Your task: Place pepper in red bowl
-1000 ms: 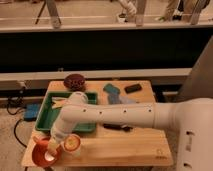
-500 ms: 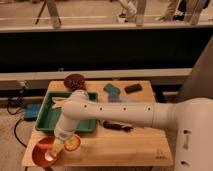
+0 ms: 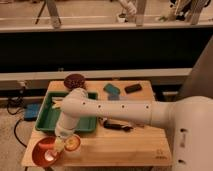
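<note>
The arm [image 3: 107, 109] reaches from the robot's body at the right across the wooden table [image 3: 125, 147] and bends down at the front left corner, where the gripper [image 3: 59, 146] hangs over the right edge of the red bowl [image 3: 44, 151]. The pincer's state cannot be told from this view, and the pepper cannot be made out with certainty; a pale spot inside the bowl may be it, or only a glint on the glossy surface. A small tan cup [image 3: 73, 144] stands just beside the bowl on its right, almost under the wrist. Behind them lies a green tray [image 3: 80, 125], with a dark bowl [image 3: 75, 80] past its far edge, and a teal object [image 3: 111, 89], a black block [image 3: 133, 88] and a dark item [image 3: 116, 125] lie further right. The step in hand appears to be the drop into the bowl. Done well, it calls for 1 release over the bowl's middle rather than its rim, low enough that the pepper does not bounce out, followed by a straight lift that avoids the tan cup. The bowl sits close to the table's corner, so any sideways push is a risk.
</note>
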